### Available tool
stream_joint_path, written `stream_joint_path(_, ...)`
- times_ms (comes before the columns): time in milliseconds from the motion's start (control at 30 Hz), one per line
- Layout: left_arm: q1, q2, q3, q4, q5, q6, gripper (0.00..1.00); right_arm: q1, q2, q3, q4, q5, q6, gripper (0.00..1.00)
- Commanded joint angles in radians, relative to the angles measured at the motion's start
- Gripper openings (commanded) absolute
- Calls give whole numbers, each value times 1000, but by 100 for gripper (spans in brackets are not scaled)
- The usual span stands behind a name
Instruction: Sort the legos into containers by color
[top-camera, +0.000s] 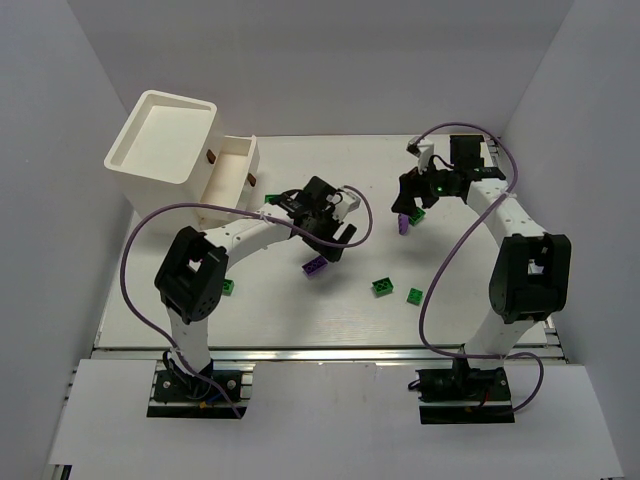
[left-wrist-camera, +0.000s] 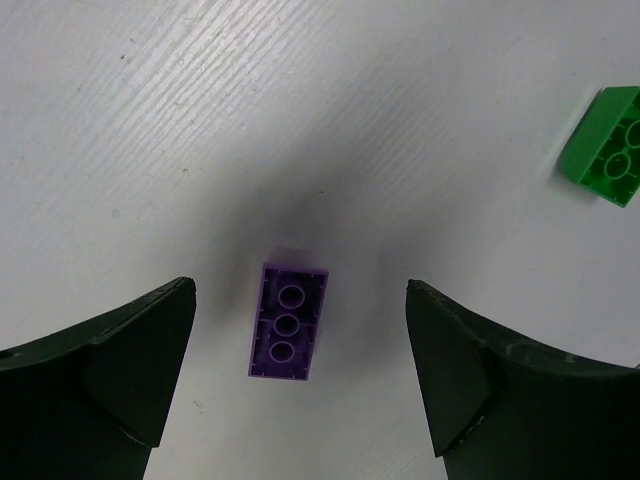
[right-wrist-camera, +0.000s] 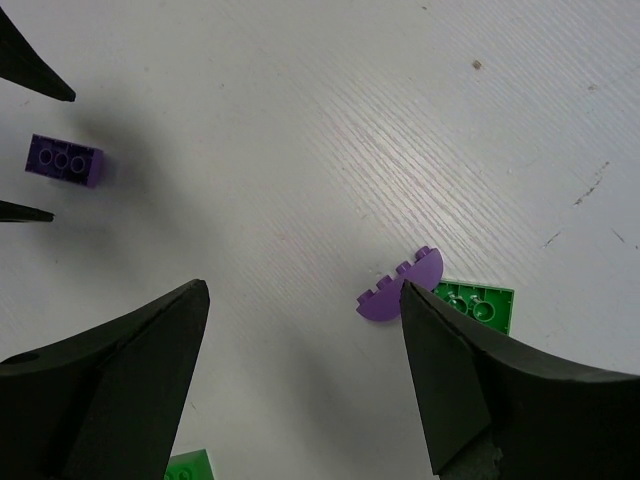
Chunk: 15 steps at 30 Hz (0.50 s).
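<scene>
My left gripper (top-camera: 329, 248) is open and empty, hovering above a purple lego (top-camera: 315, 266). In the left wrist view this purple lego (left-wrist-camera: 287, 322) lies underside up on the table between my spread fingers (left-wrist-camera: 140, 370). My right gripper (top-camera: 408, 207) is open and empty over a purple half-round lego (right-wrist-camera: 398, 291) and a green lego (right-wrist-camera: 478, 304); the half-round piece sits by the right finger (right-wrist-camera: 470, 390). The white containers, a tall bin (top-camera: 160, 140) and a joined low tray (top-camera: 226, 178), stand at the far left.
Loose green legos lie mid-table (top-camera: 382, 287) (top-camera: 414, 295), by the left arm (top-camera: 229, 288) and near the tray (top-camera: 271, 199). One green lego (left-wrist-camera: 607, 148) is at the right edge of the left wrist view. White walls enclose the table.
</scene>
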Motion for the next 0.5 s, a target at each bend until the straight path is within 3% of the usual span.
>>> stream_joint_path(0, -8, 1, -13, -25, -9, 15, 95, -6, -1, 24, -20, -1, -1, 82)
stream_joint_path(333, -8, 1, -54, -62, -51, -14, 94, -11, 34, 62, -20, -18, 41, 82)
stream_joint_path(467, -8, -12, -37, -95, -84, -11, 94, 3, 65, 113, -29, -93, 67, 83)
